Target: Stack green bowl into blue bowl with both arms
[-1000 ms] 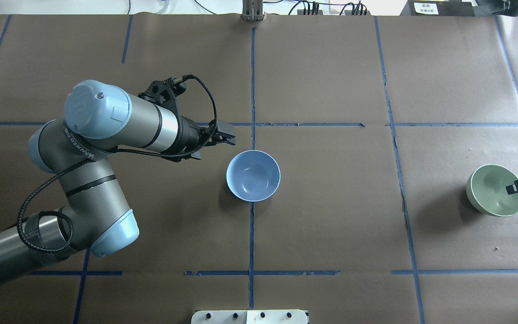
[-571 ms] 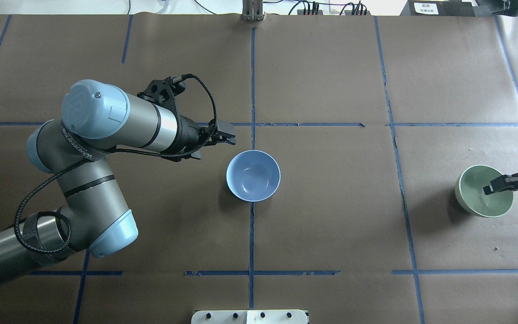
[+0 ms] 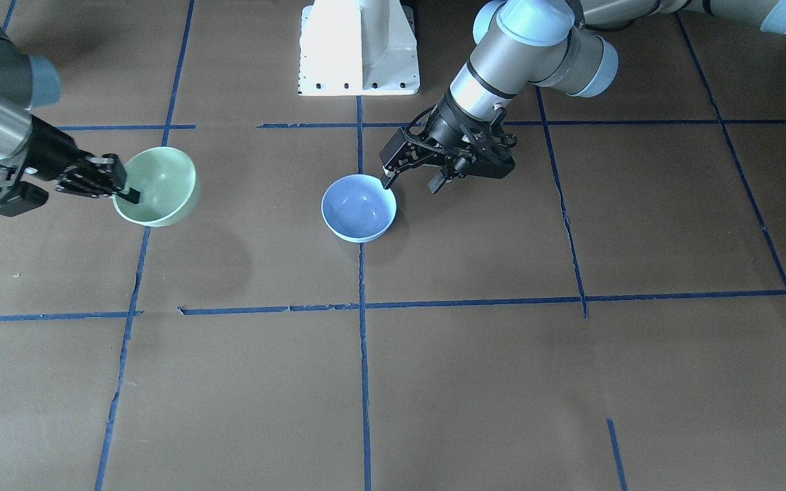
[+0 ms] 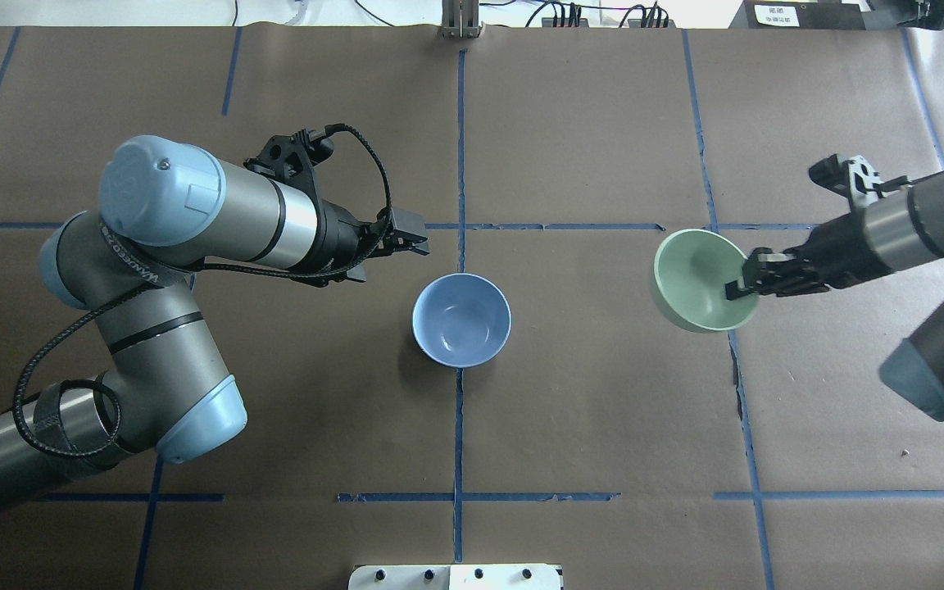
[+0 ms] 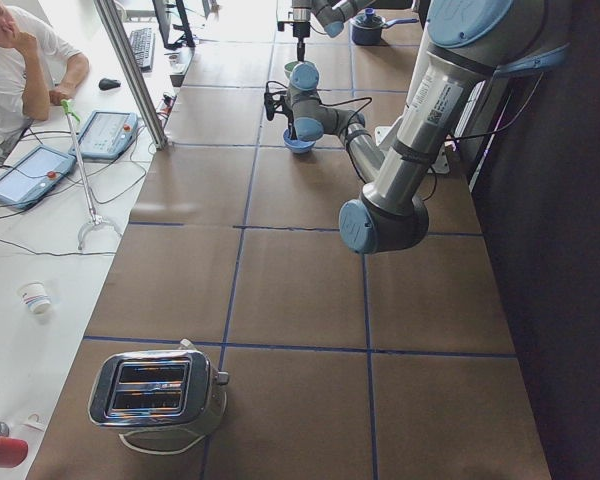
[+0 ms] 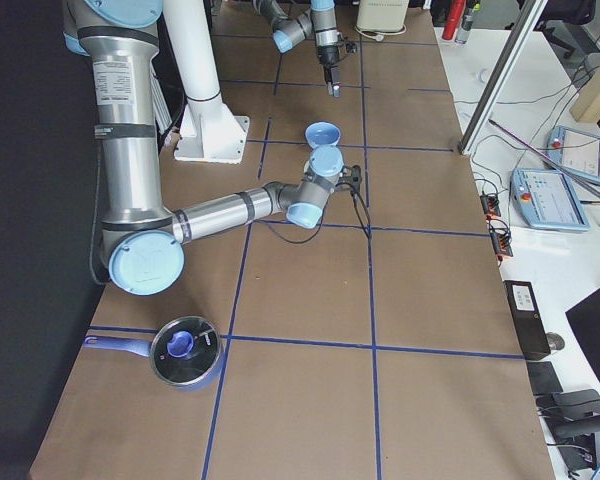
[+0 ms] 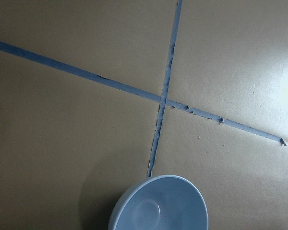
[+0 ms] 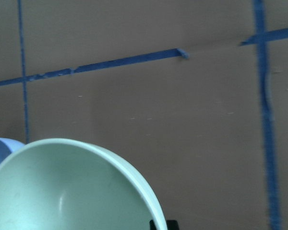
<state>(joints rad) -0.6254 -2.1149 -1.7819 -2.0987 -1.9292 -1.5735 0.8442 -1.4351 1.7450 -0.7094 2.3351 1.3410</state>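
Observation:
The blue bowl (image 4: pixel 461 319) stands upright on the brown table at the centre; it also shows in the front view (image 3: pixel 359 206) and the left wrist view (image 7: pixel 158 203). My left gripper (image 4: pixel 412 234) is open and empty, just beyond the bowl's left rim; in the front view (image 3: pixel 410 181) one fingertip (image 3: pixel 386 180) is close to the rim. My right gripper (image 4: pixel 738 287) is shut on the near rim of the green bowl (image 4: pixel 700 280) and holds it tilted above the table, right of the blue bowl. The green bowl also shows in the front view (image 3: pixel 159 185) and fills the lower left of the right wrist view (image 8: pixel 72 187).
Blue tape lines cross the brown paper. The white pedestal base (image 3: pixel 359 48) stands at the robot's edge. A toaster (image 5: pixel 160 390) sits at the table's left end, a lidded pot (image 6: pixel 185 352) at its right end. An operator (image 5: pixel 10 60) sits beside the table.
My right arm has carried the green bowl from the far right towards the centre, tilted and raised. The left arm has shifted only slightly; the blue bowl has not moved.

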